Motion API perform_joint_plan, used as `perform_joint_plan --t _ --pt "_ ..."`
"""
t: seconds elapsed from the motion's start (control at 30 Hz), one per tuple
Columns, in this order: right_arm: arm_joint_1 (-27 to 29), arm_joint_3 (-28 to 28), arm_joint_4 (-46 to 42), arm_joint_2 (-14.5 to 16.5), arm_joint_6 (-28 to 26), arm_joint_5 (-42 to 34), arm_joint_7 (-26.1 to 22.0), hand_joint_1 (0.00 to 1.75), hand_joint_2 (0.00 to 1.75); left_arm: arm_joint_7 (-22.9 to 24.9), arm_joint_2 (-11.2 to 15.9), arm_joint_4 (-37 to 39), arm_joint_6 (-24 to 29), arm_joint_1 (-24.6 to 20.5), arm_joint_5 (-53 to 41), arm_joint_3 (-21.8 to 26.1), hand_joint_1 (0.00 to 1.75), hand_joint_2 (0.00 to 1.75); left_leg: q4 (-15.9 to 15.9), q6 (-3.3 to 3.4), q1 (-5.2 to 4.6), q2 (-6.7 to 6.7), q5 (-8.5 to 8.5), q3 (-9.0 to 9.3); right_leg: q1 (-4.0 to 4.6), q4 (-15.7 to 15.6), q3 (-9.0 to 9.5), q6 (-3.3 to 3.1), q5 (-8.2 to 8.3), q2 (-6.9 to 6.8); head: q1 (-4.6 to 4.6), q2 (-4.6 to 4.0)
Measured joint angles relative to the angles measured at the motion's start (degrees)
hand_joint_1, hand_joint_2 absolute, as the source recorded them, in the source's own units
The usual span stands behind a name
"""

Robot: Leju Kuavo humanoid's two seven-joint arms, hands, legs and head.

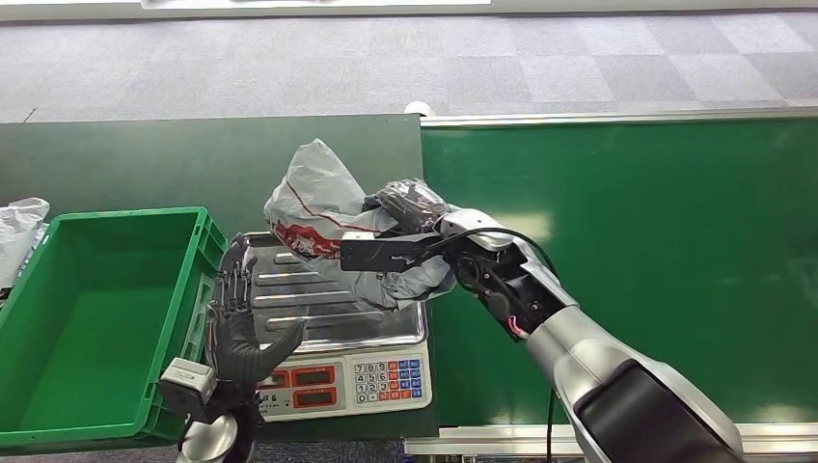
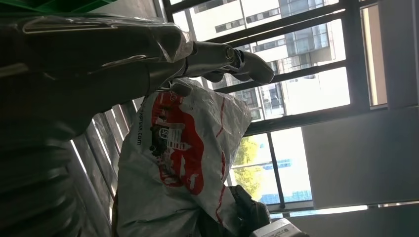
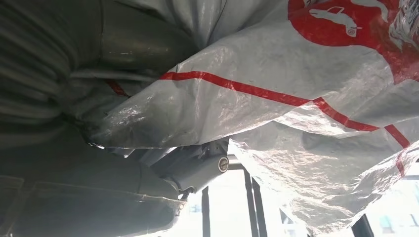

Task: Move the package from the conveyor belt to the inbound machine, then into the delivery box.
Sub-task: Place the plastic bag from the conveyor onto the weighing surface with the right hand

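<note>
1. Grey plastic package (image 1: 323,207) with red print at centre frame in the head view, held above the back of the scale (image 1: 333,323), lower folds draping toward the ribbed steel pan.
2. Right hand (image 1: 410,217) wrapped around the package's right side, fingers closed on the crumpled plastic; silver arm entering from the lower right corner.
3. Close up in the right wrist view: package skin with a red stripe (image 3: 296,98) pressed against the hand's grey cover.
4. Left hand (image 1: 236,323) raised at lower left of centre, dark fingers pointing up and spread apart, holding nothing; placed over the scale's left edge, just beside the green crate (image 1: 116,318).
5. In the left wrist view: package (image 2: 183,163) just beyond the outstretched fingers (image 2: 232,57); touching or apart, cannot tell.
6. Crate at lower left of the frame, open-topped.
7. Green conveyor belt (image 1: 666,251) filling the right half, dark green tabletop (image 1: 145,159) across the upper left.
8. White bag (image 1: 19,227) at the far left edge, beyond the crate.
</note>
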Motion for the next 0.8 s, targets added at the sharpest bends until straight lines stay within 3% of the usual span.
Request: perform_joint_plan --t 0.27,0.47,0.8 --pt "-0.1 -1.0 5.2 3.1 -0.3 -2.8 1.6 1.75 1.75 0.0 0.0 2.5 -1.9 -3.0 0.6 -2.8 0.0 1.75 0.0 0.0 0.0 0.0 0.0 0.0 -0.01 0.0 -0.01 0.0 0.0 0.0 -0.01 0.0" --pt "0.7 -1.0 7.8 4.0 0.2 -1.2 5.7 1.75 1.75 0.0 0.0 5.1 -2.3 -5.4 1.3 -5.0 0.0 1.75 0.0 0.0 0.0 0.01 0.0 0.0 0.0 0.0 -0.02 0.0 0.0 0.0 -0.01 0.0" --pt "2.8 -1.0 9.7 5.0 2.0 -0.8 6.7 1.75 1.75 0.0 -0.3 7.5 -2.9 -7.3 1.2 -6.1 0.0 1.75 0.0 0.0 0.0 0.03 0.0 0.01 0.0 0.0 -0.03 0.0 0.0 0.0 -0.01 0.0"
